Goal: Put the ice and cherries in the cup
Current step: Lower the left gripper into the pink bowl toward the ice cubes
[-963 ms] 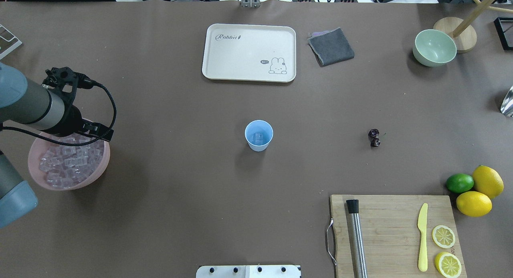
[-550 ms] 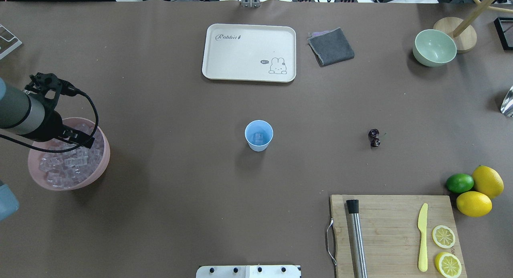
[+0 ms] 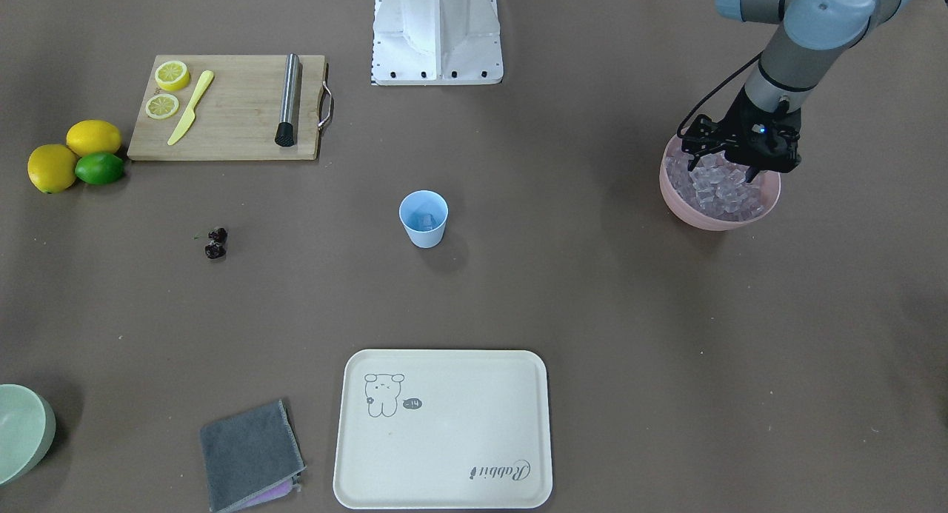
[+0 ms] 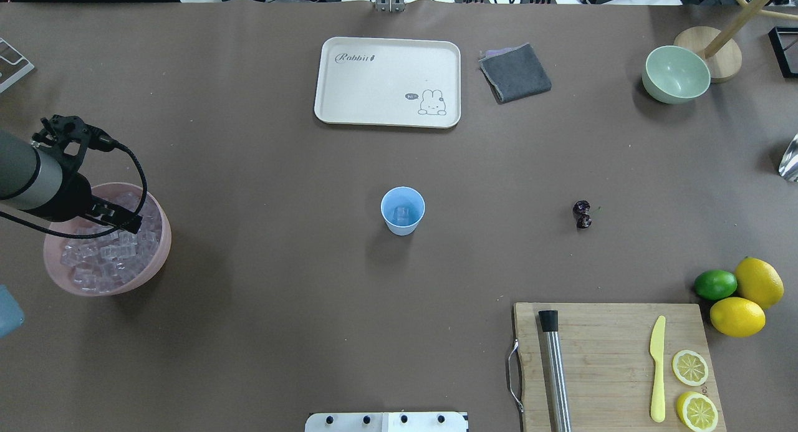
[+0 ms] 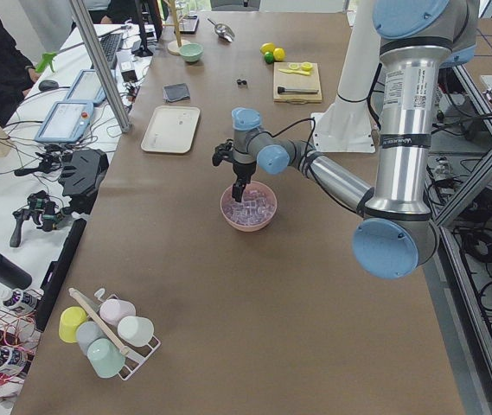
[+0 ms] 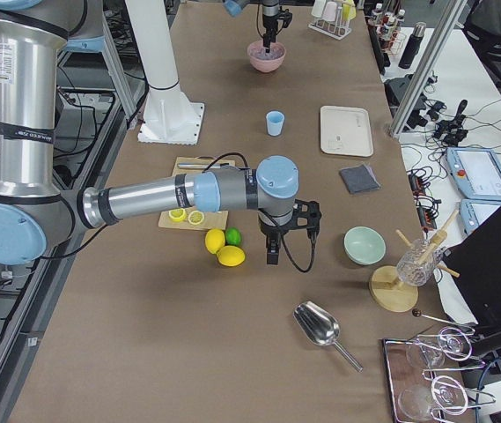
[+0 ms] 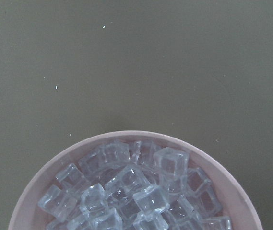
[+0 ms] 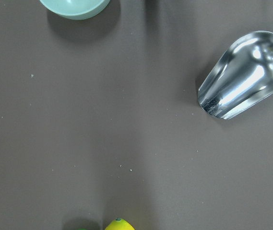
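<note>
The pale blue cup stands upright mid-table with one ice cube inside; it also shows in the front view. Many more ice cubes fill the pink bowl at the left, seen close in the left wrist view. The cherries lie on the table right of the cup. My left gripper hangs over the ice in the bowl, its fingers spread and empty. My right gripper hovers near the lemons at the right end of the table; I cannot tell whether it is open or shut.
A cream tray, a grey cloth and a pale green bowl lie along the far side. A cutting board with muddler, knife and lemon slices is near right, beside lemons and a lime. A metal scoop lies at the right edge.
My left arm has moved left across the pink bowl, so more ice now shows. The cup and the cherries have not moved.
</note>
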You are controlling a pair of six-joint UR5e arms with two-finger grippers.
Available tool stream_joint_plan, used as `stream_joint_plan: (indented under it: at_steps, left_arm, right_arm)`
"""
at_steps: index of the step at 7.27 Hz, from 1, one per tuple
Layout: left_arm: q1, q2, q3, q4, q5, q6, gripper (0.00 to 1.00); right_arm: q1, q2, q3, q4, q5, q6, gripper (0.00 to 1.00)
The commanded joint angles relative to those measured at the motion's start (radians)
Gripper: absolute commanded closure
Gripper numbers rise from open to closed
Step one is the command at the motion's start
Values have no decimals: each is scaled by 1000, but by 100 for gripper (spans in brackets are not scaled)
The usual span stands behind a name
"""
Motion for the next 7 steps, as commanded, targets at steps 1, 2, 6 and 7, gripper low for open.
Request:
stream_joint_plan:
  at_steps: [1, 2, 6, 7]
  left_arm:
    - [2, -8, 19, 0, -5, -1, 3]
    - [1, -7, 26, 0, -5, -1, 3]
    - [7, -7, 43, -2, -5, 2, 9]
    - [8, -11, 58, -11, -5, 2, 9]
  right_arm:
    - [0, 0, -2, 0, -1, -2, 0]
    - [0, 0, -2, 0, -1, -2, 0]
    - [0, 0, -2, 0, -3, -2, 0]
    - [0, -2, -4, 0, -3, -2, 0]
